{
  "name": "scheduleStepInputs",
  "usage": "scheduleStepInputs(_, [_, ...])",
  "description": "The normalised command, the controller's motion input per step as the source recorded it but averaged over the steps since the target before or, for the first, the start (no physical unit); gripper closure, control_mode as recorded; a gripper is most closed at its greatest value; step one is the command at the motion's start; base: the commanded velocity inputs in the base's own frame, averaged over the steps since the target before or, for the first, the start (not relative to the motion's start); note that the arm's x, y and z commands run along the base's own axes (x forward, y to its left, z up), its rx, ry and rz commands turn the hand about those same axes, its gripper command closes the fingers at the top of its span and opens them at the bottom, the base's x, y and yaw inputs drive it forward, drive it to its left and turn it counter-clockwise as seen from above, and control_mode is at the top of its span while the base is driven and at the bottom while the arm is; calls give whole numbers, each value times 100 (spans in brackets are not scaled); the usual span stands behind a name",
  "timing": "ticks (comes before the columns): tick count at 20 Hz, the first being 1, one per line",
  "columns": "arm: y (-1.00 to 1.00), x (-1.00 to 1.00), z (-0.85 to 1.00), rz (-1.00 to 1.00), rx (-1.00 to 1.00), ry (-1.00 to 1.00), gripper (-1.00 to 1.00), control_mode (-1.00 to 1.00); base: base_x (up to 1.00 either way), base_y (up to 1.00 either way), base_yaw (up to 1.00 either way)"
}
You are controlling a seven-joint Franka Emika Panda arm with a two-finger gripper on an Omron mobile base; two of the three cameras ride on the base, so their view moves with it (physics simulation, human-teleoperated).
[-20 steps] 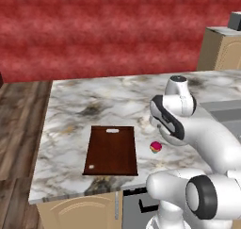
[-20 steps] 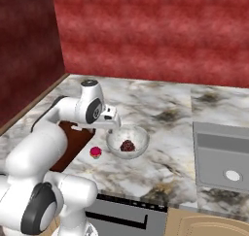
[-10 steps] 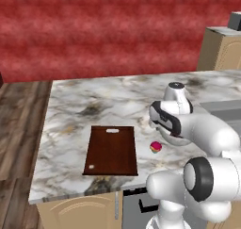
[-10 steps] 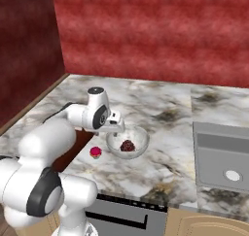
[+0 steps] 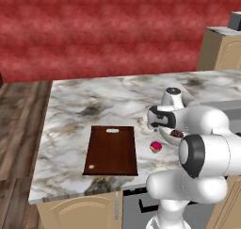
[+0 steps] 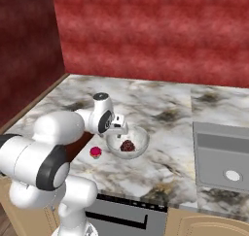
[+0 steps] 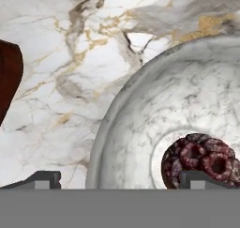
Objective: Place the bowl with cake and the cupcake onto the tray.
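The gripper (image 7: 117,178) is seen low over the left rim of the bowl with cake (image 6: 127,142), fingers spread wide and holding nothing: one fingertip (image 7: 44,178) lies outside the wall over the worktop (image 7: 70,72), the other fingertip (image 7: 199,178) inside, close to the cake piece (image 7: 199,159). The rim appears to be straddled, so the step in hand is judged to be a rim pinch on the bowl.

For a good grasp, the hand should be lowered until the wall sits well between the fingers, then closed squarely on it. The inner finger should be kept off the cake. A straight lift is advised before any carry toward the tray (image 5: 111,150), since a wide bowl held at one edge is likely to tip.

The bowl is round, speckled white-grey, shallow, with a dark red-brown cake at its centre. It stands on the marble worktop, on the far side of the cupcake from the tray. The cupcake (image 5: 156,147), pink top over a yellow base, sits between tray and bowl, just beside the bowl. The tray is a dark reddish-brown board with a pale slot handle at its far end; nothing is on it yet.
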Motion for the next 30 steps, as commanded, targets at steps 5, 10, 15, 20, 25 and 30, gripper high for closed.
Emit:
scheduleStepInputs(5, [-9, 7, -31, 0, 0, -2, -100, -100, 0, 0, 0])
scheduleStepInputs(10, [-7, 0, -24, 0, 0, -2, -100, -100, 0, 0, 0])
scheduleStepInputs(15, [0, 0, -9, 0, 0, -2, -100, -100, 0, 0, 0])
scheduleStepInputs(20, [0, 0, 0, 0, 0, 0, 100, -100, 0, 0, 0])
scheduleStepInputs(25, [0, 0, -2, 0, -1, 0, 100, -100, 0, 0, 0])
scheduleStepInputs(30, [1, 0, -2, 0, -3, 0, 100, -100, 0, 0, 0])
